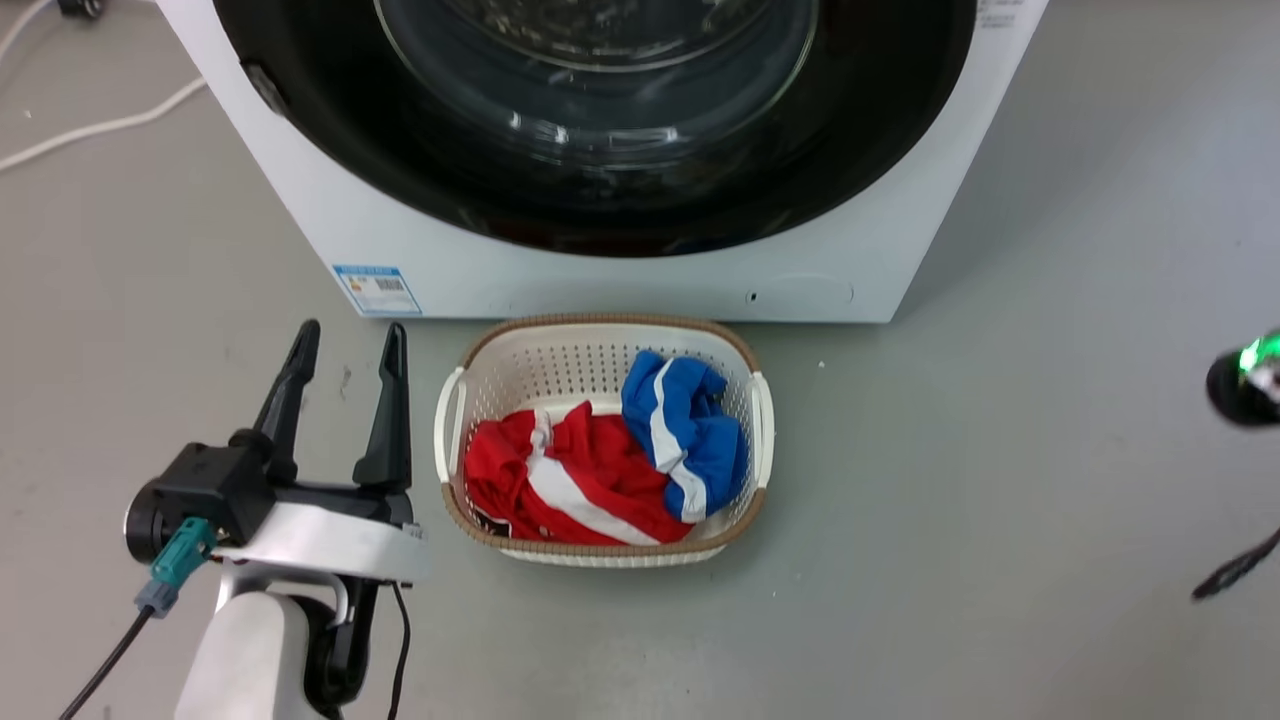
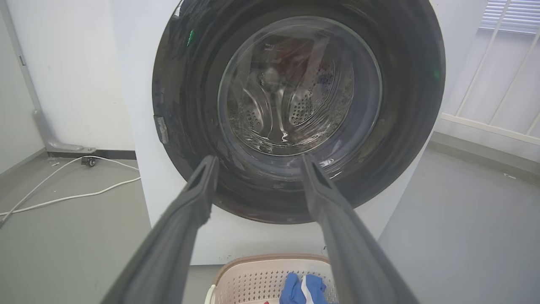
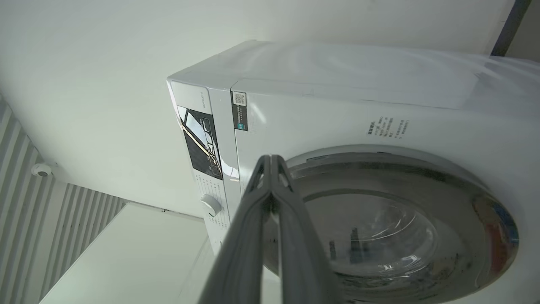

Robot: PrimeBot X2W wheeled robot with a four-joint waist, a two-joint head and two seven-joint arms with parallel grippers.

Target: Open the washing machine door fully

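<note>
The washing machine (image 1: 600,285) is a white box whose round glossy black washing machine door (image 1: 400,170) lies flush against its front, with the glass bowl at its centre. My left gripper (image 1: 350,330) hovers open and empty over the floor, in front of the machine's lower left corner and left of the basket. In the left wrist view the left gripper (image 2: 258,162) points at the lower part of the door (image 2: 190,126), apart from it. My right gripper (image 3: 272,159) is shut on nothing, its tips lined up with the door's rim (image 3: 379,162) near the control panel.
A white laundry basket (image 1: 600,325) with red and blue clothes stands on the floor against the machine's front. White cable (image 1: 100,125) runs over the floor at the left. A dark part with a green light (image 1: 1245,380) sits at the right edge. A small grey tab (image 2: 161,128) marks the door's left rim.
</note>
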